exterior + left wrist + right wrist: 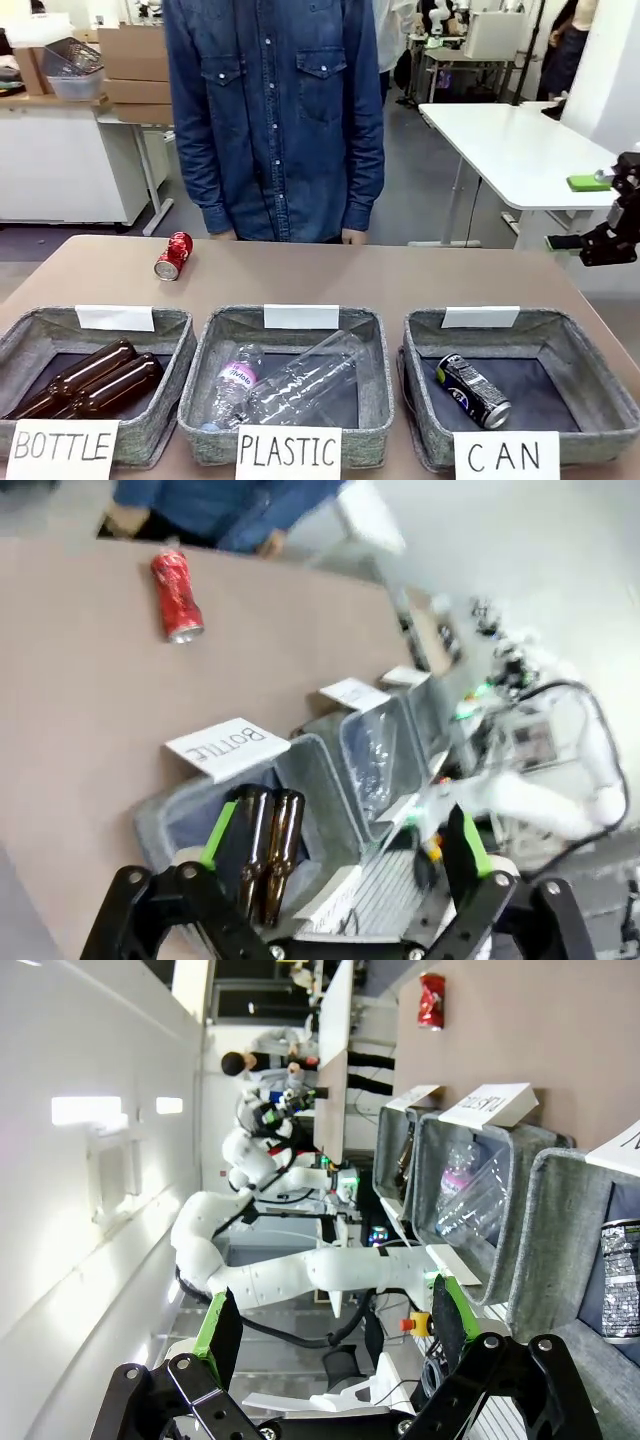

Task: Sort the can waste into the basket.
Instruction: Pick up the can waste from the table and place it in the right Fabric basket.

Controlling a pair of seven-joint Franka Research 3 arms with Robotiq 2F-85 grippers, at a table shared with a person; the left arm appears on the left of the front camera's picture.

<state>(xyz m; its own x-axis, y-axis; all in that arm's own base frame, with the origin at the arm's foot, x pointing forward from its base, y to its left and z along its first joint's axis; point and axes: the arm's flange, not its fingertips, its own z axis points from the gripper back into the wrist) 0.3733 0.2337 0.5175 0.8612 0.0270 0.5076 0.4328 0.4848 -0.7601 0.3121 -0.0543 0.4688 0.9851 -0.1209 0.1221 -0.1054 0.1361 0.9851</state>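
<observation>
In the front view the right gripper (578,212) hangs at 3 o'clock, off the table's (400,275) right edge and above its level. Its fingers point toward 9 o'clock, one above the other, with a wide gap between them and nothing in it. The right wrist view confirms this: the right gripper (330,1320) has its green pads spread wide and empty, and the white left arm (300,1275) stretches across beyond them.

In the left wrist view the left gripper (340,840) is likewise fully spread and holds nothing. It is poised to the left of the BOTTLE basket (160,825), where two brown bottles (265,845) lie side by side.

The red can (173,256) lies on its side on the bare table at about 10 o'clock, near the far edge and well apart from both grippers. The black can (473,390) lies on its side on the dark floor of the CAN basket (520,325) at 5 o'clock. The PLASTIC basket (290,330) at 6 o'clock holds clear bottles (290,385).

A person (275,110) stands at 12 o'clock with arms hanging down and hands at the far table edge.
</observation>
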